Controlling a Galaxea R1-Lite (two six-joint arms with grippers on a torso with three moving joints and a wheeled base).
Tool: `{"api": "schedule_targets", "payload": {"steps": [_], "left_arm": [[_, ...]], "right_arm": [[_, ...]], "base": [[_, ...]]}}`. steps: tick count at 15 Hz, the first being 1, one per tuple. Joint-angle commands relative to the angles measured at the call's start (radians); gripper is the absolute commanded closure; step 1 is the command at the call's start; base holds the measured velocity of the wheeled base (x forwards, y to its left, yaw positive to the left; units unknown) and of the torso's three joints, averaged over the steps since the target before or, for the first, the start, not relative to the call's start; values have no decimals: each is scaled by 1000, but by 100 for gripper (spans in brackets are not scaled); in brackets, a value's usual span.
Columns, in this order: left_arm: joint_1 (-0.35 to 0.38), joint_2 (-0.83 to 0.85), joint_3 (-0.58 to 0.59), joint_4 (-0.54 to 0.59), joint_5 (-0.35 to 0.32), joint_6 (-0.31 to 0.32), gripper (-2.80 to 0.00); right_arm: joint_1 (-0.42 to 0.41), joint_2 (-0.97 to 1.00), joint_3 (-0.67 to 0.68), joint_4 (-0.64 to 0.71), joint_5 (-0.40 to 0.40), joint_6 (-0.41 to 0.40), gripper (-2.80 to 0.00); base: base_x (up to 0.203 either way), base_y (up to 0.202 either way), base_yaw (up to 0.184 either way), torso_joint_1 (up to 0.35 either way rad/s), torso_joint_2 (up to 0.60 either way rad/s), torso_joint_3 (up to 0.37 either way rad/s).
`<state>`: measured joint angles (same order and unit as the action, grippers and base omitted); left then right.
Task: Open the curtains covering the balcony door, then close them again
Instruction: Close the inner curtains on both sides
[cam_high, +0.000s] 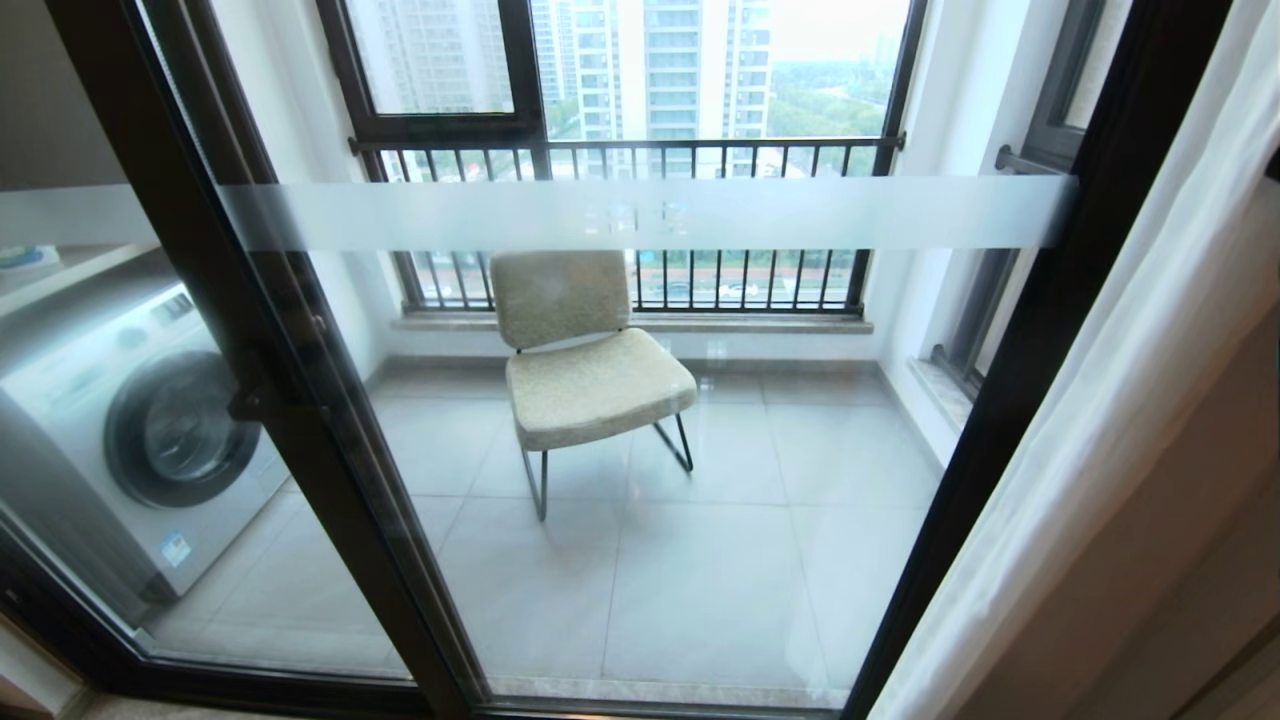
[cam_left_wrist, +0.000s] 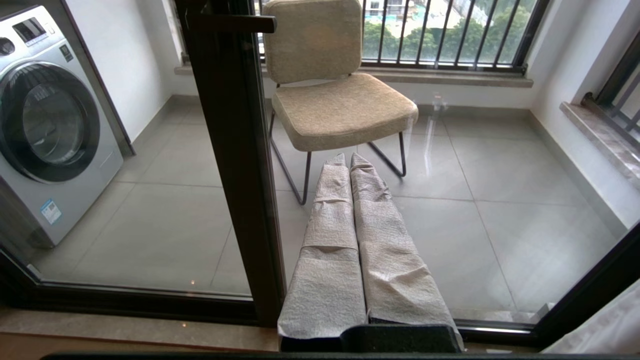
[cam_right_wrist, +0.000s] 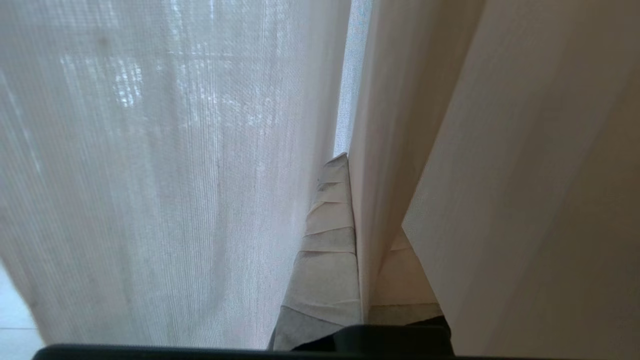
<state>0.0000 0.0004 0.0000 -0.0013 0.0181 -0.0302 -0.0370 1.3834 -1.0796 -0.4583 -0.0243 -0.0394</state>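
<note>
- Curtains (cam_high: 1130, 400) are sitting bunched at the right of the balcony door (cam_high: 620, 420); you're seeing the glass uncovered, so opening looks done and closing is pending.
- Right gripper (cam_right_wrist: 357, 200) is pinching a curtain fold.
- Left gripper (cam_left_wrist: 350, 160) is idling, clenched empty.

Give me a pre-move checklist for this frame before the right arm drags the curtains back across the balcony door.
1. Balcony door uncovered, opening step done: ok; glass bare, chair and washing machine visible through it.
2. Curtains bunched at the robot's right: ok.
3. Right claw shut on curtains: ok; a fold of the thick beige panel passes between its fingers, sheer alongside.
4. Both layers caught: cannot tell.
5. Left claw shut, holding nothing, parked pointing at the glass: ok.
6. Curtain rail free to slide: cannot tell; not in view.
</note>
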Motion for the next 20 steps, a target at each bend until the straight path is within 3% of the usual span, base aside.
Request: {"api": "schedule_targets", "payload": {"steps": [1,5,17,20], "left_arm": [[0,0,0,0,0,0,0],[0,0,0,0,0,0,0],[0,0,0,0,0,-2,0],[0,0,0,0,2,-2,0]], "right_arm": [[0,9,-2,-3,0,-2,0],[0,17,-2,-5,-45,0,0],[0,32,-25,-6,-49,-2,0],[0,32,-23,-6,-51,-4,0]], "base": [[0,0,0,0,0,0],[0,0,0,0,0,0],[0,0,0,0,0,0],[1,126,-3,5,1,1]]}}
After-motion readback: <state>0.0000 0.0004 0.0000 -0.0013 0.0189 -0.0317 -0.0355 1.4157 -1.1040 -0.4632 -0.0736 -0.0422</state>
